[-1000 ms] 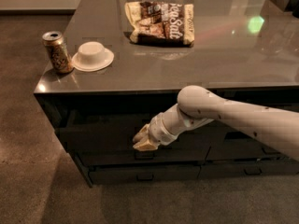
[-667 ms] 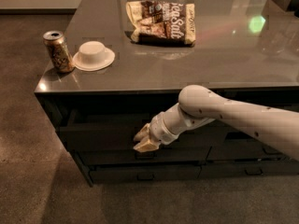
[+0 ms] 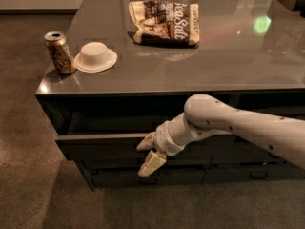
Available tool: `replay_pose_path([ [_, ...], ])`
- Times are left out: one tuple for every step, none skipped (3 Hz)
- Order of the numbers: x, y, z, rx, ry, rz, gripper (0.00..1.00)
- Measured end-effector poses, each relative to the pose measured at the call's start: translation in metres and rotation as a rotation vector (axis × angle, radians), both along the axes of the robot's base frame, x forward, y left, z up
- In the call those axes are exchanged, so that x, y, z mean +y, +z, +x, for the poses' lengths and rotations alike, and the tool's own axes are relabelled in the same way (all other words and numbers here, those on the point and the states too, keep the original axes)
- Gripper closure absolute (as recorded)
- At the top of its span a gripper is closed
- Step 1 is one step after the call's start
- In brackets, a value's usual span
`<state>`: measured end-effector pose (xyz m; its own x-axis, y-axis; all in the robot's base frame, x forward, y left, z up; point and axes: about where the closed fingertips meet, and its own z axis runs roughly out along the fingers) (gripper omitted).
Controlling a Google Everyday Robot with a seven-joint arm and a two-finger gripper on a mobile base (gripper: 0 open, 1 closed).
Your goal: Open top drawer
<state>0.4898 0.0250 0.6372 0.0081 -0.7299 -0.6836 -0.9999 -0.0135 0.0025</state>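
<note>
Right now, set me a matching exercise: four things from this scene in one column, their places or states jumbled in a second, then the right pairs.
Column one
1. soda can
2. bowl
3. snack bag
4. gripper

Column two
A. at the front of the top drawer, which stands partly pulled out
B. lying flat towards the far side of the countertop
C. upright at the countertop's near left corner
D. white, next to the soda can

Pairs: 1-C, 2-D, 3-B, 4-A
</note>
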Motion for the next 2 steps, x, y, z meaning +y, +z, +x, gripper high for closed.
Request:
replay_pose_path([
  [-0.006, 0.002, -0.014, -0.016, -0.012, -0.009, 0.04],
  [-0.012, 0.004, -0.028, -0.024, -0.025, -0.022, 0.00],
])
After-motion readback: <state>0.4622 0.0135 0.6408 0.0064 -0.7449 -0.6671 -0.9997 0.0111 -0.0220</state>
